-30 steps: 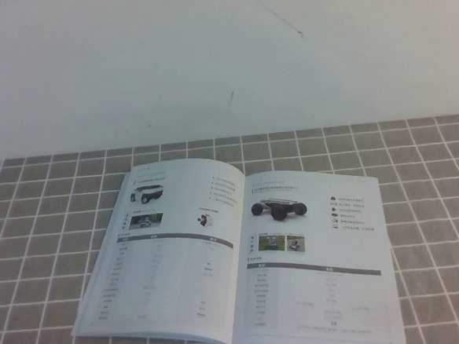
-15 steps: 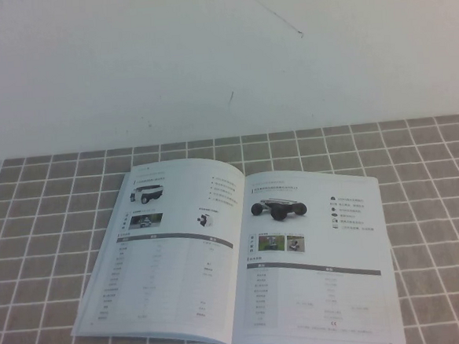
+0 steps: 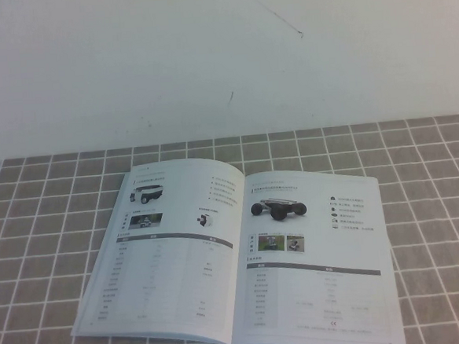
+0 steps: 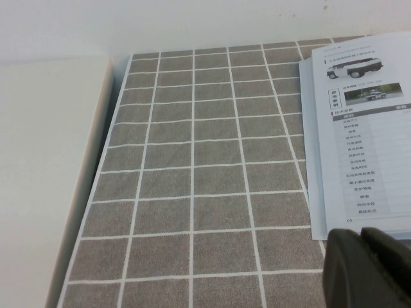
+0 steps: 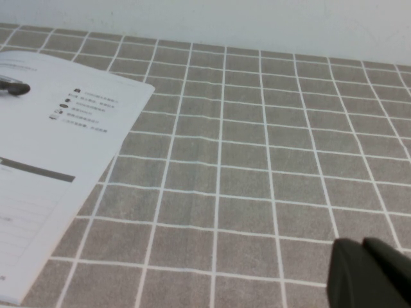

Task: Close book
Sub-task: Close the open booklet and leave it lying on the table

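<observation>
Book (image 3: 243,250) lies open flat on the counter (image 3: 42,201), spine running away from me. Left gripper (image 4: 367,269) is just beside the book's left-page corner, so it's nearer. Right gripper (image 5: 372,273) is well clear of the book's right page. Can't tell jaw state on either.

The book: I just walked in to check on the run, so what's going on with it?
The book lies open, flat on the tiled table, untouched. The left hand sits low by its left page's near corner; the right hand is over tiles to its right. Closing has not begun.
</observation>
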